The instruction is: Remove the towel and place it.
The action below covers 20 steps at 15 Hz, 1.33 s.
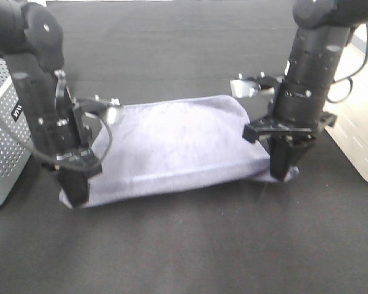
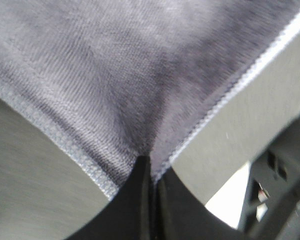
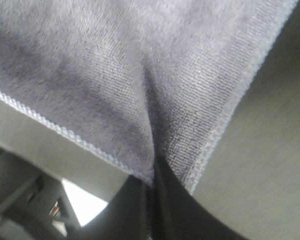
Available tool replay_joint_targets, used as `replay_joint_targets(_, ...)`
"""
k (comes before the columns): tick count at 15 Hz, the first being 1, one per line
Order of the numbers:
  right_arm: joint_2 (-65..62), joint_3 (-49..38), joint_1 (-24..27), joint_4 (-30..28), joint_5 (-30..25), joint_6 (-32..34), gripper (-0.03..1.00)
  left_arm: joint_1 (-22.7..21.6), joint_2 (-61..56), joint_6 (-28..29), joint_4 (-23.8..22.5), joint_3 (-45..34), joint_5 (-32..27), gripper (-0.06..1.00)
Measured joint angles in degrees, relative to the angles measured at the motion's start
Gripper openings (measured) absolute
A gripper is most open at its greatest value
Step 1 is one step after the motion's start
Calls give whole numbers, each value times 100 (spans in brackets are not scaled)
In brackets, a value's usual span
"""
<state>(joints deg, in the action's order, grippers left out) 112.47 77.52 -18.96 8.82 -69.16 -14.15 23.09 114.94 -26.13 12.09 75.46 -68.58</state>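
The towel (image 1: 178, 147) lies spread on the dark table (image 1: 190, 251) between the two arms. The left hand (image 1: 75, 187) is closed tight on the near corner on its side, and the right hand (image 1: 283, 170) is closed just as tight on the opposite near corner. Both wrist views show cloth puckering into the shut jaws, with the stitched hem running off either way. Whether the near edge is already clear of the table is hard to tell from above. I see three risks. Each grip takes only the tip of a corner, so a quick pull could slide the hem out. Uneven lifting would let the towel sag and drag. The left arm also stands near the perforated basket (image 1: 3, 141), which a swing could knock.
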Motion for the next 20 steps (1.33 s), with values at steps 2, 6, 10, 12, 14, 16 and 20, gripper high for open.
replay_joint_targets(2, 0, -241, 0, 0, 6, 6, 0, 172, 0, -40, -52, -120, 0, 0)
replay_joint_targets(6, 0, -647, 0, 109, 17, 23, 0, 292, 0, -40, -149, -183, 6, 0)
replay_joint_targets(10, 29, -751, 0, 241, 23, -34, 4, 292, 0, -74, -332, -447, 29, 0)
replay_joint_targets(12, 80, -762, 0, 350, 23, -120, 11, 292, 0, -86, -476, -567, 29, 0)
replay_joint_targets(14, 92, -814, 0, 407, 23, -235, 20, 292, 0, -86, -573, -584, 29, 0)
replay_joint_targets(16, 92, -819, 0, 390, 17, -252, 31, 292, 0, -86, -659, -584, 11, 0)
replay_joint_targets(20, 92, -819, 6, 258, 6, -206, 49, 292, 0, -86, -779, -584, -17, 0)
